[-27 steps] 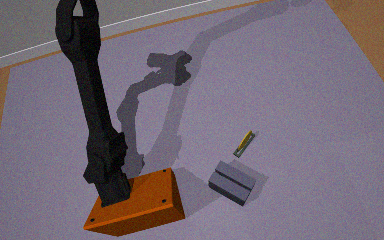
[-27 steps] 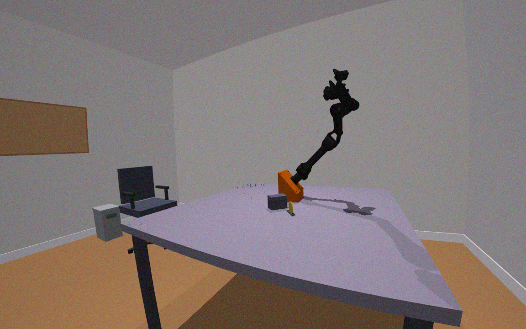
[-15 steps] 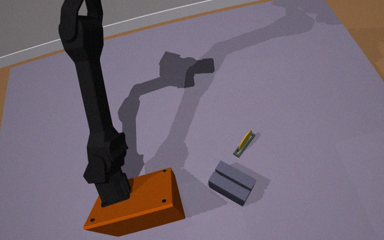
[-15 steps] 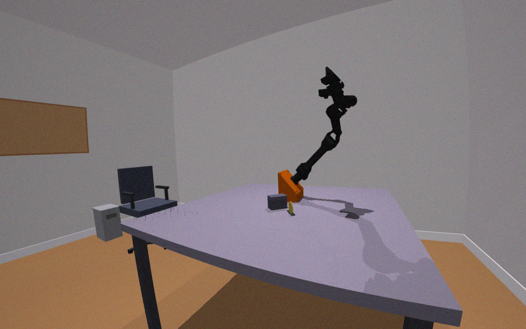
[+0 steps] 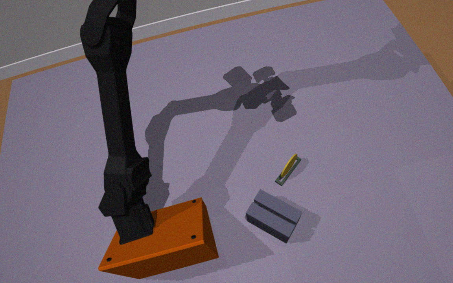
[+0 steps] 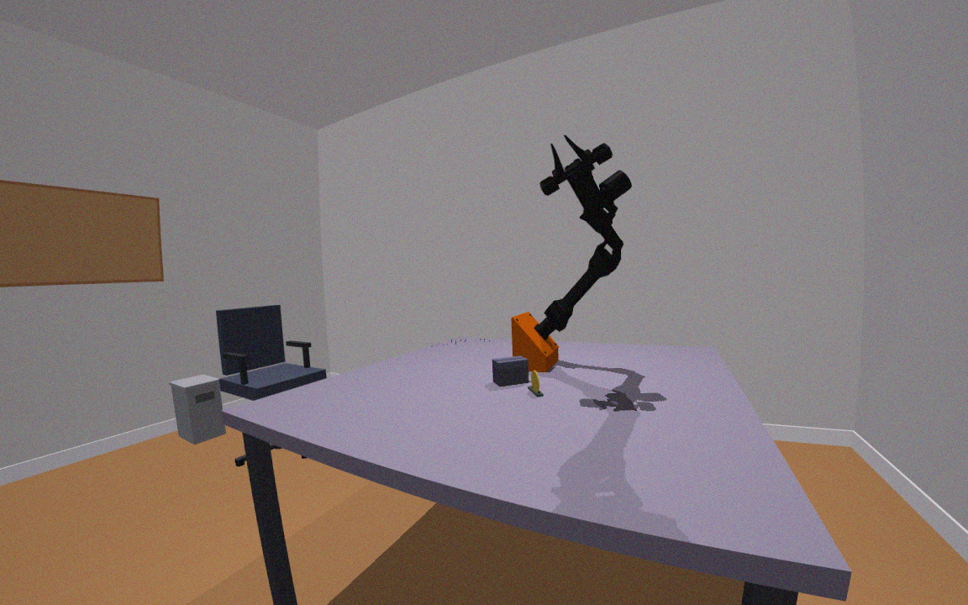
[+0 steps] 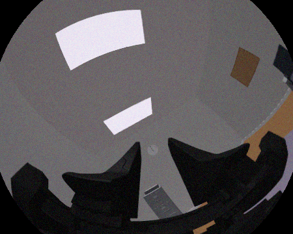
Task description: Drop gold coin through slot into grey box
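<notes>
High above the worktop point(image 5: 361, 147) point(image 6: 472, 444), well inside its edges, I have the black metal-look gripper point(image 6: 560, 143) point(image 7: 153, 143) tilted upward, its jaws partly open with nothing between them. Near my orange wedge-shaped base point(image 5: 186, 225) point(image 6: 523, 338), the thin gold disc-shaped coin point(image 5: 289, 166) point(image 6: 534, 381) stands in its shallow dark-green holder point(image 5: 280, 183) point(image 6: 540, 394), beside the grey slotted box point(image 5: 268, 223) point(image 6: 510, 371).

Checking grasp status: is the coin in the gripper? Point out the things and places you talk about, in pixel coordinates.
No, the coin point(image 5: 288, 166) point(image 6: 534, 381) stands in its green holder point(image 5: 280, 182) point(image 6: 539, 393), away from the raised gripper point(image 6: 560, 140) point(image 7: 154, 140).
</notes>
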Robot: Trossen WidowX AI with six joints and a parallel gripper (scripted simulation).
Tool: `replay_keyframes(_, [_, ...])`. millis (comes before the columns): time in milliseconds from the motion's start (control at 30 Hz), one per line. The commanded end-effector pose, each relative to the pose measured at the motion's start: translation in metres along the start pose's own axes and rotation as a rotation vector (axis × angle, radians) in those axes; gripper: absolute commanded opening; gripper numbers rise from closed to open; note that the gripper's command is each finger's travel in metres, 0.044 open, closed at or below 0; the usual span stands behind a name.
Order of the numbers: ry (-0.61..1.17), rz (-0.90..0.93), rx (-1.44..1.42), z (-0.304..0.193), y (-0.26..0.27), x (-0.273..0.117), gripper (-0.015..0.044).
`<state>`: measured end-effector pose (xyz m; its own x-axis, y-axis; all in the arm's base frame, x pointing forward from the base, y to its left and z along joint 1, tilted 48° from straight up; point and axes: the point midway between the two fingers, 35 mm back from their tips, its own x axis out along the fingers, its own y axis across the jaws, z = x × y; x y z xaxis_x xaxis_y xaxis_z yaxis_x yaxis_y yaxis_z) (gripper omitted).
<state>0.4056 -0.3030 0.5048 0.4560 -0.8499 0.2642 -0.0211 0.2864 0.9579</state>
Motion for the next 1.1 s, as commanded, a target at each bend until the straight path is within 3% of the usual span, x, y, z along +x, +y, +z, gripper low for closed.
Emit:
replay_keyframes(0, [0.242,-0.131,-0.37,-0.048,-0.063,-0.006,0.0161])
replay_keyframes(267, [0.677,-0.238,-0.846,-0.103,-0.157,-0.042,0.0161])
replay_keyframes(567, [1.272,-0.212,-1.214,-0.139,-0.253,-0.121,0.0161])
replay_keyframes(833, [1.853,-0.025,-1.308,-0.144,-0.31,-0.216,0.0161])
replay_keyframes(1067, [2.298,0.265,-1.143,-0.132,-0.329,-0.3,0.0161])
